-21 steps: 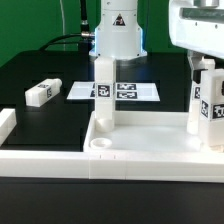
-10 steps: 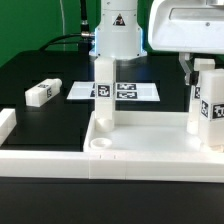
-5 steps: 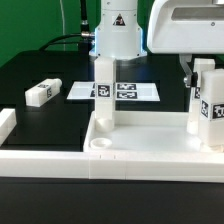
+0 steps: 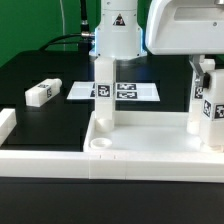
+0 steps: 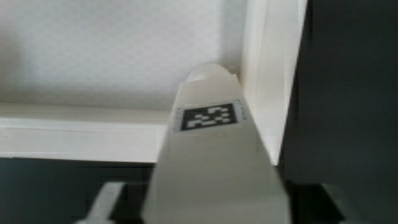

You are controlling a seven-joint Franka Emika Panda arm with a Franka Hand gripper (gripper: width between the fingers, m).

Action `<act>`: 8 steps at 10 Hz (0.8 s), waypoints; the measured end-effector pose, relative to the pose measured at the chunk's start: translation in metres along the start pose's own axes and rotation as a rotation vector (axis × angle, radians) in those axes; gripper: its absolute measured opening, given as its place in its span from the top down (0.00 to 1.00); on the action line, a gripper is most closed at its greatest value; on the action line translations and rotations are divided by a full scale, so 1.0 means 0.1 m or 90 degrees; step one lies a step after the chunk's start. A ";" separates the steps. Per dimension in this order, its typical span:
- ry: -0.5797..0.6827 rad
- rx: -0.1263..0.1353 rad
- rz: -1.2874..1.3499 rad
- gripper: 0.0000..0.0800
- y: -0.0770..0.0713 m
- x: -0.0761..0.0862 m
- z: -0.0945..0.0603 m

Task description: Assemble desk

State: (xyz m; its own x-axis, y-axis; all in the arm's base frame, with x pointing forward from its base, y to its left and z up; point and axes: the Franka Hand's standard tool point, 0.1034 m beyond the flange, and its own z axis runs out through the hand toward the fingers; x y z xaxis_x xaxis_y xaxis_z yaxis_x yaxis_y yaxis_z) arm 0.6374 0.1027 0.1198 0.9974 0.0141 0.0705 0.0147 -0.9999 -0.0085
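The white tray-like tabletop (image 4: 150,162) lies at the front with its rim up. One leg (image 4: 103,95) stands upright in its far left corner. Another tagged leg (image 4: 213,108) stands upright at the exterior view's right end. My gripper (image 4: 203,66) hangs over the top of this right leg. In the wrist view the leg (image 5: 214,115) runs up between my fingers beside a corner of the tabletop rim (image 5: 267,60). Black finger pads meet the leg on each side, so my gripper (image 5: 214,205) is closing on it. A third leg (image 4: 40,92) lies loose on the black table at the left.
The marker board (image 4: 135,92) lies flat behind the tabletop, in front of the robot base (image 4: 118,35). The low white border wall (image 4: 40,160) runs along the front left, with a raised end piece (image 4: 5,122) at the far left.
My gripper turned over the right leg about a second ago. Since then its fingers have shifted slightly. The right leg has shifted slightly; the other legs and tabletop have not moved.
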 end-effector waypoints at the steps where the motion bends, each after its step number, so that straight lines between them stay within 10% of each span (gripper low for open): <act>1: 0.000 0.000 0.000 0.64 0.00 0.00 0.00; 8: -0.003 0.015 0.170 0.64 0.03 0.00 0.01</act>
State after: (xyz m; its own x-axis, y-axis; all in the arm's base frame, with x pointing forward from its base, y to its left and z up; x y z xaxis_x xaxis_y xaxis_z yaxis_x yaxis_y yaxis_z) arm 0.6376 0.0993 0.1191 0.9664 -0.2502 0.0586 -0.2475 -0.9676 -0.0494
